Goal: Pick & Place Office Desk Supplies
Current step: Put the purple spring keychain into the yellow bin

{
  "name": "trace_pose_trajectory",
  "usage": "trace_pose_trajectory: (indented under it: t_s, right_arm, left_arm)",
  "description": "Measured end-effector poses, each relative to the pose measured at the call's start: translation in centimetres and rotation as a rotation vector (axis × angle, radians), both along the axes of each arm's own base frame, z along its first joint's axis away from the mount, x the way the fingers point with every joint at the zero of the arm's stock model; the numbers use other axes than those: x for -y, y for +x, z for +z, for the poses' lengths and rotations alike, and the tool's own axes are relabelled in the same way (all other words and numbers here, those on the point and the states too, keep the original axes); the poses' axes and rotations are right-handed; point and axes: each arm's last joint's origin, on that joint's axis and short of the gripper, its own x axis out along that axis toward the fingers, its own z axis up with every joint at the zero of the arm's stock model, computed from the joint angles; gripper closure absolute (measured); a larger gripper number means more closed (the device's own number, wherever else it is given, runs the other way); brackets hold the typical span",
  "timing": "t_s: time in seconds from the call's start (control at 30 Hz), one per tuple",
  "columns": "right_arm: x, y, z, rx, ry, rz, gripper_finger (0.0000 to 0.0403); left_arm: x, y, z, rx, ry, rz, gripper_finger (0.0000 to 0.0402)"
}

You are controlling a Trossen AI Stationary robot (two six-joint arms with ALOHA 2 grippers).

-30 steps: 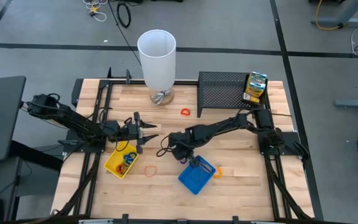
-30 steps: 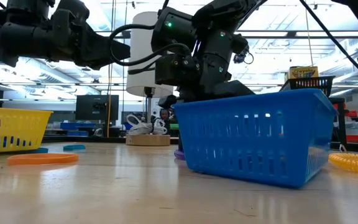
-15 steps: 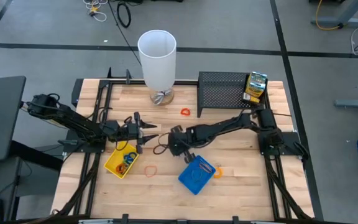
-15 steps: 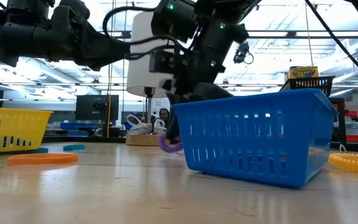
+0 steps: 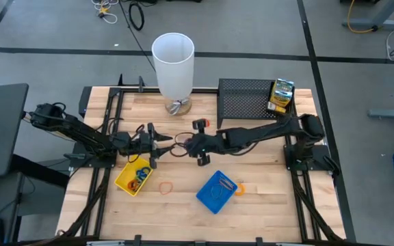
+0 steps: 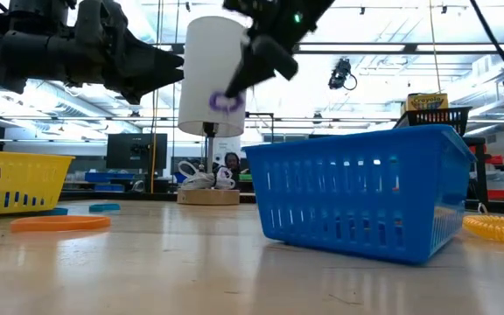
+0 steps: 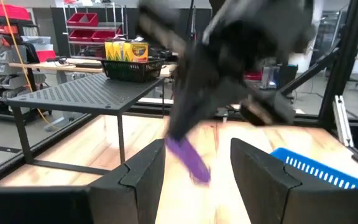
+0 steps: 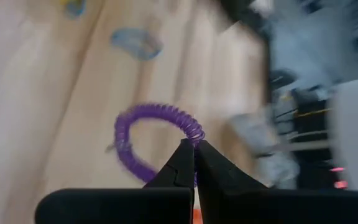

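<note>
We see the right gripper (image 5: pixel 182 141) lifted above the table centre, its fingers (image 8: pixel 188 163) pinched together on a purple coiled band (image 8: pixel 156 138) that dangles from the tips, clear of the wood. The left gripper (image 5: pixel 157 145) hangs just at nine o'clock of it, jaws standing fairly wide with nothing between them, facing the band (image 7: pixel 188 159). From the table centre, the blue tray (image 5: pixel 216 191) sits toward five o'clock and the yellow tray (image 5: pixel 135 178) between eight and nine o'clock, with loops lying in it. An orange band (image 5: pixel 164 185) lies on the wood between the two trays, and a red band (image 5: pixel 204 123) lies at twelve o'clock of the right gripper, beside the black mesh rack (image 5: pixel 246 100), which carries a green-yellow box (image 5: pixel 281 96).
</note>
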Motion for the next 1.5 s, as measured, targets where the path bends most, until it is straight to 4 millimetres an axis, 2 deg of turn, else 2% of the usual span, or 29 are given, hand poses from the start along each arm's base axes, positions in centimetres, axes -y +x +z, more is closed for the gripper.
trace_pose_trajectory:
  t_s: [0.13,0.23,0.47,0.8,1.1,1.5]
  right_arm:
    - [-0.2,-0.2,2.0,0.099,-0.047,-0.005,0.0402]
    - [-0.2,0.0,2.3,0.126,-0.069,0.004,0.0402]
    - [-0.2,0.3,2.6,0.164,-0.088,0.006,0.0402]
    - [-0.3,0.5,2.8,0.182,-0.096,0.016,0.0402]
    - [-1.2,0.2,2.6,0.158,-0.115,0.019,0.0402]
    - [-1.4,0.1,2.4,0.143,-0.114,0.021,0.0402]
  left_arm:
    - [-0.1,0.1,0.2,0.015,-0.056,-0.013,0.0214]
    - [-0.1,0.7,0.6,0.022,-0.097,-0.07,0.0214]
    - [0.3,2.2,1.0,-0.024,-0.104,-0.079,0.0214]
    - [-0.2,3.9,0.8,-0.06,-0.108,0.012,0.0214]
    - [-0.9,3.9,0.1,-0.114,-0.112,0.129,0.0213]
    - [-0.6,4.0,0.7,-0.066,-0.113,0.066,0.0219]
